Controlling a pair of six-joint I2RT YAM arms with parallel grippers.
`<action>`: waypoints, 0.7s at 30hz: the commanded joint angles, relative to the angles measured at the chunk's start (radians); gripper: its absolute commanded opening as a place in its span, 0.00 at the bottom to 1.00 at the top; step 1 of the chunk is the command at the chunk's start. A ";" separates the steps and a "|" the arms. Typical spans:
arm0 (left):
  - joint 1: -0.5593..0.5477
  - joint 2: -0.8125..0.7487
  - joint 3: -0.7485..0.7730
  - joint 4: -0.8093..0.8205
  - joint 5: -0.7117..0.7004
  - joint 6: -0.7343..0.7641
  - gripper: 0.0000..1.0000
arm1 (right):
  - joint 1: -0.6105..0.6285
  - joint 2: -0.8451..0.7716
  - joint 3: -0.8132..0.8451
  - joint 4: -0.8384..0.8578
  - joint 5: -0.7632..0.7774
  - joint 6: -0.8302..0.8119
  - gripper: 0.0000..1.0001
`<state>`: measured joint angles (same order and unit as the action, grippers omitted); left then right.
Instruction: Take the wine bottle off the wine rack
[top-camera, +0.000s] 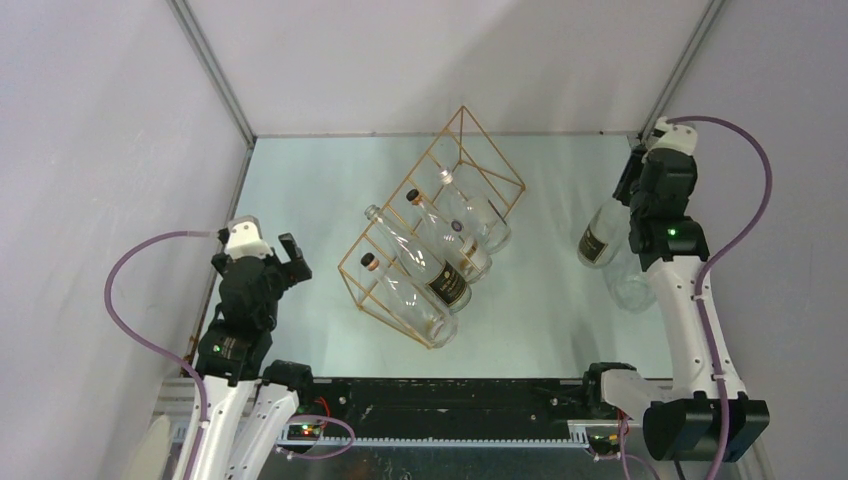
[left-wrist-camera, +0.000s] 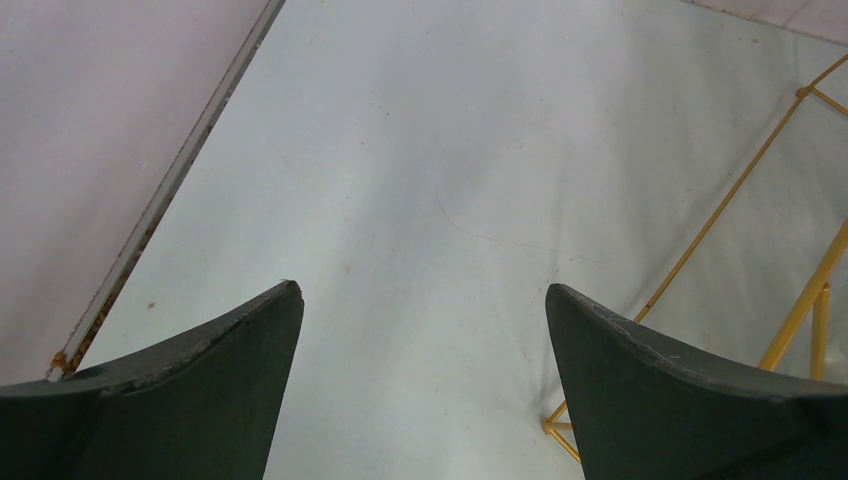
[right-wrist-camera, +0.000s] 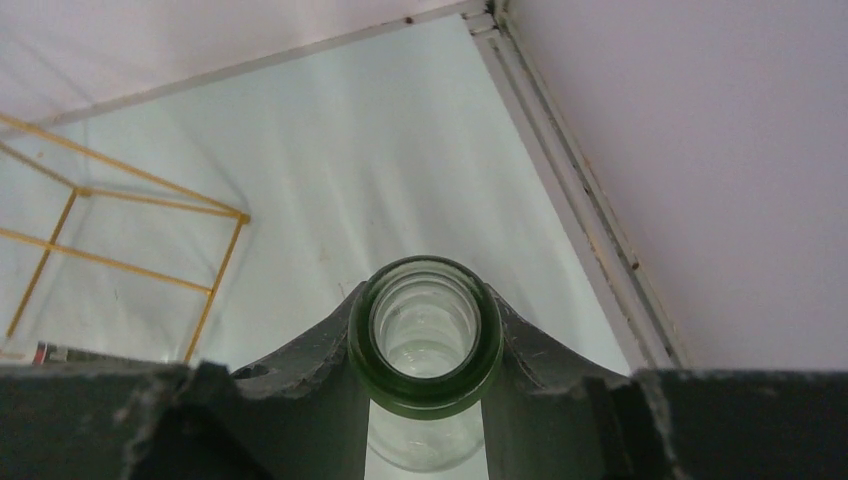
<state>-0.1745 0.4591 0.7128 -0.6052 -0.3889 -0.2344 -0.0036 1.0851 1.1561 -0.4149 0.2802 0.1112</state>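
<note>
The gold wire wine rack (top-camera: 478, 160) stands mid-table with several clear bottles (top-camera: 440, 280) lying in its cells. One clear wine bottle (top-camera: 601, 236) with a dark label is off the rack, right of it and near the right wall. My right gripper (top-camera: 634, 200) is shut on its neck. From the right wrist I look straight down the bottle's green-rimmed mouth (right-wrist-camera: 424, 385), clamped in the right gripper (right-wrist-camera: 424, 305). Whether its base touches the table I cannot tell. My left gripper (top-camera: 285, 255) hangs open and empty, left of the rack. In its wrist view the left gripper (left-wrist-camera: 422, 290) is over bare table, with the rack's wires (left-wrist-camera: 720, 215) at right.
Another clear glass bottle (top-camera: 628, 287) lies on the table beside the right arm, partly hidden by it. Walls close in the table on the left, back and right. A purple cable (top-camera: 745, 170) loops off the right wrist.
</note>
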 joint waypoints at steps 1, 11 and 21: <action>-0.003 -0.015 0.013 0.011 0.006 0.025 0.98 | -0.059 -0.061 0.035 0.136 0.069 0.145 0.00; -0.003 0.014 0.075 -0.107 -0.015 0.012 0.98 | -0.073 -0.004 0.035 0.184 0.121 0.179 0.00; -0.003 0.019 0.044 -0.072 0.039 0.012 0.98 | -0.073 0.113 0.035 0.305 0.212 0.041 0.00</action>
<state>-0.1745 0.4644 0.7502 -0.7048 -0.3832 -0.2348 -0.0753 1.1885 1.1557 -0.3519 0.4168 0.2100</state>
